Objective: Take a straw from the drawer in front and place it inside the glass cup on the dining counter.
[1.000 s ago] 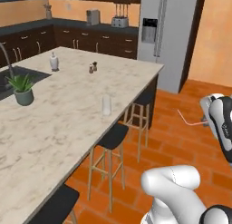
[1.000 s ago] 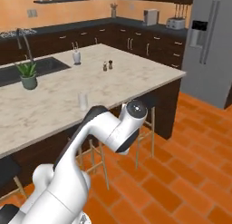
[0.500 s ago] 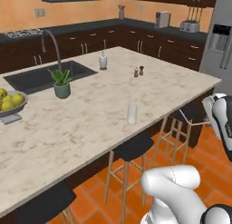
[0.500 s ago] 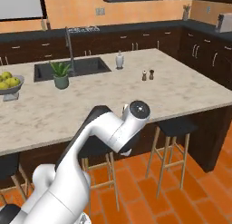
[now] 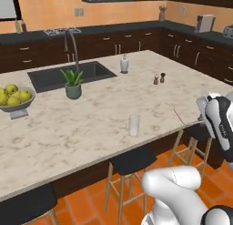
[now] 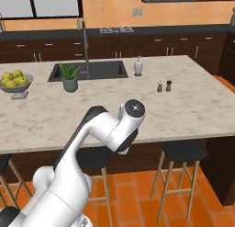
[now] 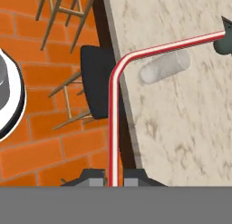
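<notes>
Gripper [image 7: 113, 181] shut tight on thin red-pink and white striped straw [image 7: 114, 128], pinched betw. the two dark finger tips at bottom of hand view. Straw runs up from the tips, bends, then angles off over beige marble dining counter [image 7: 181, 123]. In left base view, gripper [image 5: 205, 111] off right edge of counter, w/ straw [image 5: 178, 116] as a thin line reaching left over counter.

Small clear cylindrical glass cup [image 5: 134, 125] upright on counter [image 5: 68, 128] near its near edge, left of gripper, apart from straw. In hand view, cup [image 7: 165, 66] just beyond straw's bent part; touching or not, can't tell.

Farther back: small green potted plant [image 5: 73, 84] near dark sink [image 5: 70, 74], white soap bottle [image 5: 124, 64], two small shakers [image 5: 159, 78], bowl of yellow-green fruit [image 5: 13, 99] at left. Black stools [image 5: 134, 159] under near edge.
</notes>
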### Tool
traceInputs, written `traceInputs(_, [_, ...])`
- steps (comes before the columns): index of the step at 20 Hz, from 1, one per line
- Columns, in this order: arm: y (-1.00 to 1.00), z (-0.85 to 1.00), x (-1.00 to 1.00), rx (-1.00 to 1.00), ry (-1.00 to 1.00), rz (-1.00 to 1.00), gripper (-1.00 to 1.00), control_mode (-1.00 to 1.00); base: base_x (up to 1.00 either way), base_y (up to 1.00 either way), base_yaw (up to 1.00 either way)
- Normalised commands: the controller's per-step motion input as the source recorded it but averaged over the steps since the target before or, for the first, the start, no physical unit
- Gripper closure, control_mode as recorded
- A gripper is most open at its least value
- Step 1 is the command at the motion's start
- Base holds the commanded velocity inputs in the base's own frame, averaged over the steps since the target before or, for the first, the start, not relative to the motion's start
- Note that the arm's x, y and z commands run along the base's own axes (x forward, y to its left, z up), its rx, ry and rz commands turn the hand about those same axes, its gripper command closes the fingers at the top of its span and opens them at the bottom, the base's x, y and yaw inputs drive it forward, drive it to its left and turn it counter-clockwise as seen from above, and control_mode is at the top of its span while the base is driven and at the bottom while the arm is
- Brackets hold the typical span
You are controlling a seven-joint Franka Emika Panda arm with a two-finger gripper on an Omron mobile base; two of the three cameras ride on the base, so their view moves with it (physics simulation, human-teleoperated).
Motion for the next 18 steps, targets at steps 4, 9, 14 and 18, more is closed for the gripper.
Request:
traceInputs(4, [0.0, 0.0, 0.0, 0.0, 0.0, 0.0, 1.0, 1.0, 0.7, -0.16, 0.15])
traceInputs(9, [0.0, 0.0, 0.0, 0.0, 0.0, 0.0, 1.0, 1.0, 0.8, -0.03, 0.22])
traceInputs(14, [0.0, 0.0, 0.0, 0.0, 0.0, 0.0, 1.0, 1.0, 0.76, -0.01, 0.3])
traceInputs(18, [0.0, 0.0, 0.0, 0.0, 0.0, 0.0, 1.0, 1.0, 0.66, -0.02, 0.27])
